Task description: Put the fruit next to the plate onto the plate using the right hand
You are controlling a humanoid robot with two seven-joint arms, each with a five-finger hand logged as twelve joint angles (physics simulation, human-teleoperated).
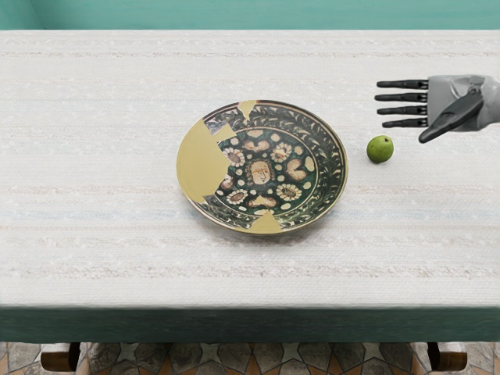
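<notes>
My right hand (439,100) hangs open over the far right of the surface (109,250), four fingers (398,98) stretched flat and pointing left, the thumb angled down beneath them, holding nothing. The fruit (380,148) lies on the surface just beside the right rim of the plate (199,160), not touching it, and a little nearer than my fingertips. How high my hand is above it I cannot tell from this one view. The fruit is small, round and green with a smooth, slightly shiny skin, so I judge it light and firm, something that will not give much under my fingers but could slip or roll. A careless touch from one fingertip would likely send it rolling across the cloth, so I would come down over it rather than push in from the side. I would close on its widest part, thumb on one side and two or three fingers opposite, pressing only enough to stop it sliding. The plate looks shallow and glazed, probably hard and slick. A round fruit dropped there could run toward the rim, so I would set it down low, near the patterned middle, where the dip should hold it.
</notes>
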